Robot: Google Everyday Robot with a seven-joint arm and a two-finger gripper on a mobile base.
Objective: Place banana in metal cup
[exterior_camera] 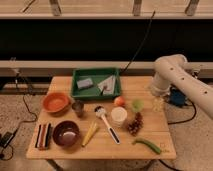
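**Banana lies untouched, gripper waits at the far edge**

The banana (90, 134) lies flat on the wooden surface (165, 131), near the front, between the dark bowl (66, 133) and the white-handled utensil (107, 125). It touches neither, so there seems to be room for a grasp from above across its slim middle. The metal cup (78, 108) stands upright just behind it, beside the orange bowl (56, 102), with its mouth facing up to receive. The carry should therefore be short.

The gripper (158, 103) hangs at the end of the white arm (172, 75) over the right side of the surface, beside the light-green cup (137, 105) and well apart from the banana. Its jaws are spread wide and hold nothing, which suits an approach not yet begun.

To get across, the arm must pass over the white round container (118, 116) and the grapes (135, 125), so a high path looks wise. The cup is narrow and the banana long, so it will likely have to go in end first and lean on the rim
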